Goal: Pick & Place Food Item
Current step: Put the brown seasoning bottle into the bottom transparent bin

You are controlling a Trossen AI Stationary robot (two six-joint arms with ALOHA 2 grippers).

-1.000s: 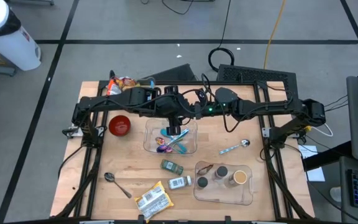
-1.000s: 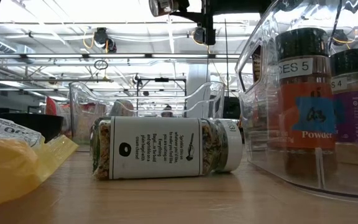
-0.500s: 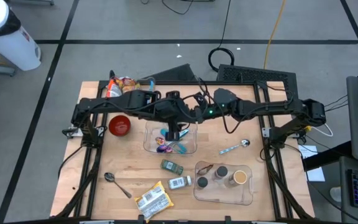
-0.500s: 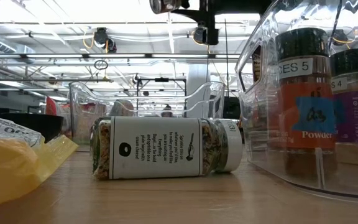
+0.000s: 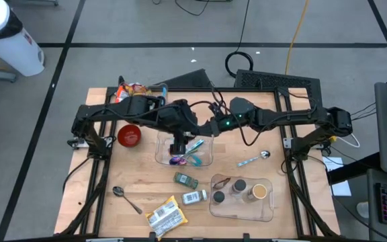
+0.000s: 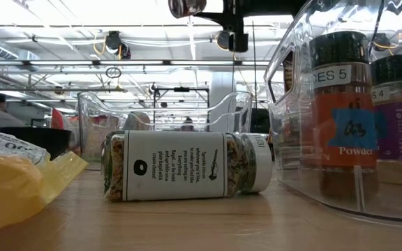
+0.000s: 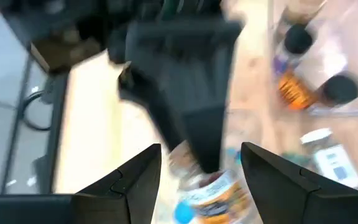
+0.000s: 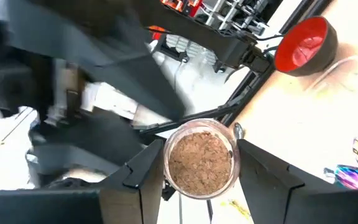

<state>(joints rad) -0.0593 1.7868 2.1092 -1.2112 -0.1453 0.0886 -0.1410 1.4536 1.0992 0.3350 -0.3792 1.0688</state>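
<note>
The left jaws have slid sideways over the clear tray (image 5: 158, 154), spread wide and empty, with the colourful cutlery (image 5: 177, 160) just below them. The right jaws stay clamped round the jar (image 8: 201, 158) of brown powder, held aloft beside them, so I'd guess it is not yet placed

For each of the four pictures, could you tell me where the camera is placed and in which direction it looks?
High: above the table, looking straight down; both arms meet over the clear bin.
Low: at table height, looking level past the lying spice jar; gripper parts hang above.
Left wrist: on the left arm, facing the bin; its fingers show.
Right wrist: on the right arm; the right gripper holds a jar.
Shared: the red bowl.
</note>
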